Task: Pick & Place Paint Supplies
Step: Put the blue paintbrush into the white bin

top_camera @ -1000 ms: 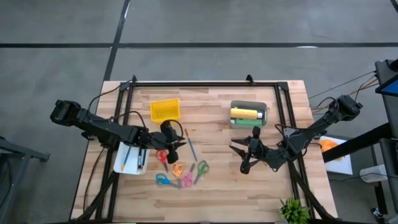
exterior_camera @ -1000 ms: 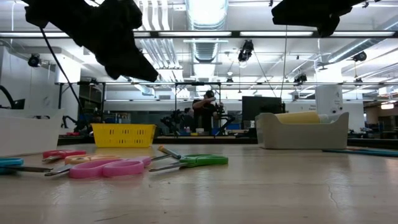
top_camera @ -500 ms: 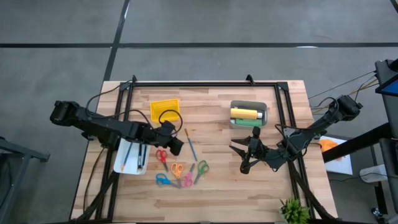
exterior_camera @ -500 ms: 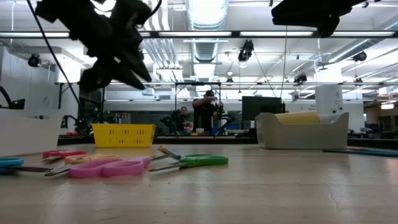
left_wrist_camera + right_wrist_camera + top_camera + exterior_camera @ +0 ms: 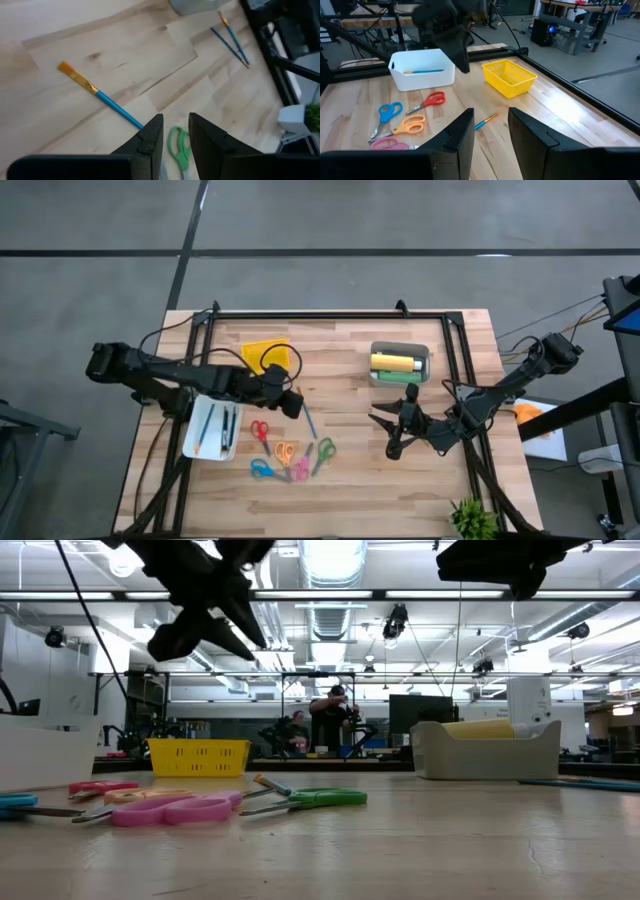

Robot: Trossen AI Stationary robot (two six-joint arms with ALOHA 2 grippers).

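Lying just beyond left claw (image 5: 173, 134): teal brush (image 5: 100, 95).

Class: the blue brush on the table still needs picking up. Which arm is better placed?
Left. The left gripper hangs right by the blue brush; the right gripper waits farther off, past the scissors.

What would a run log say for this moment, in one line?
left gripper: open, raised near teal brush | right gripper: open, waiting

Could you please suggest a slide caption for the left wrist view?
Left gripper, fingers slightly apart and empty, hovers above a teal-handled paintbrush and green scissors on the wooden table.
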